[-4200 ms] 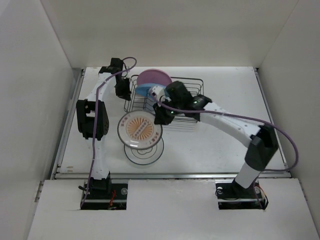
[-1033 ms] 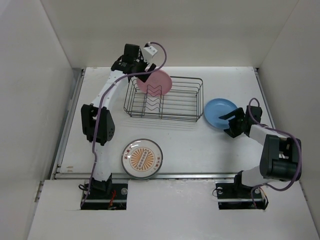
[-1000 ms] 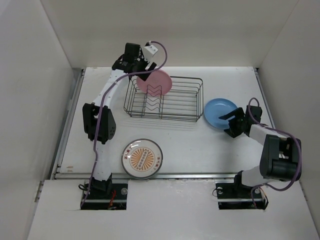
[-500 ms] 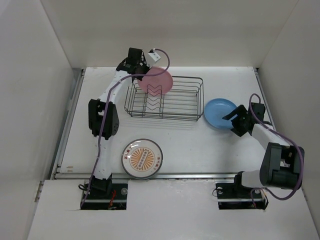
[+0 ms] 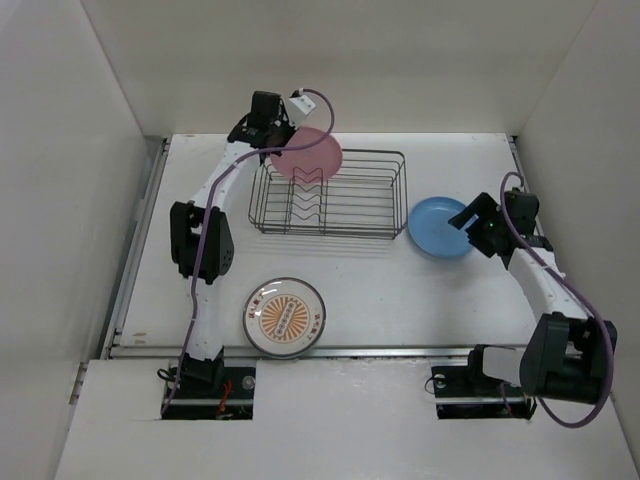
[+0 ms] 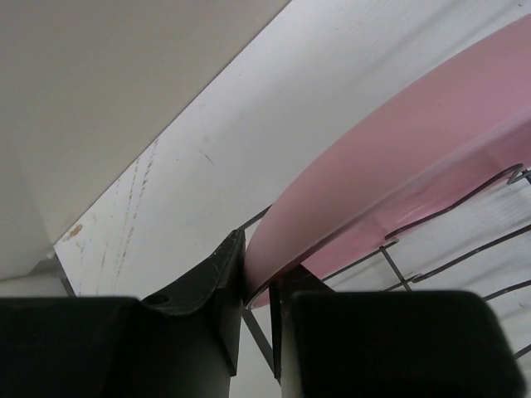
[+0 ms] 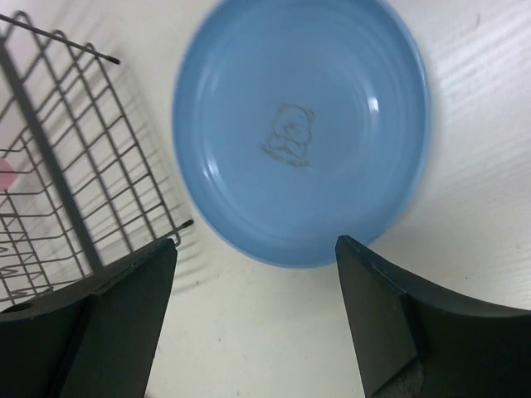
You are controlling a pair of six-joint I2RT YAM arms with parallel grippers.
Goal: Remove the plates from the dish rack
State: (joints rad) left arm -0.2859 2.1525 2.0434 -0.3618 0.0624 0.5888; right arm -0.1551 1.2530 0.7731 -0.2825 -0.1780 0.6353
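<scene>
The pink plate (image 5: 308,153) stands on edge at the back left of the wire dish rack (image 5: 320,236). My left gripper (image 5: 284,134) is shut on its upper left rim. In the left wrist view both fingers pinch the pink plate (image 6: 398,166) at the left gripper (image 6: 259,274), above rack wires (image 6: 448,257). The blue plate (image 5: 440,227) lies flat on the table right of the rack. My right gripper (image 5: 478,222) hangs open beside its right edge, holding nothing. From the right wrist, the blue plate (image 7: 303,124) lies beyond the open right gripper (image 7: 257,257), the rack (image 7: 66,166) to its left.
A white plate with a dark patterned rim and orange sunburst centre (image 5: 285,317) lies flat near the front edge, left of middle. White walls enclose the table on the left, back and right. The rack holds no other plate that I can see.
My left gripper has shut on the pink plate's rim and the plate sits slightly higher. The right arm has drawn back and up from the blue plate, still open.
</scene>
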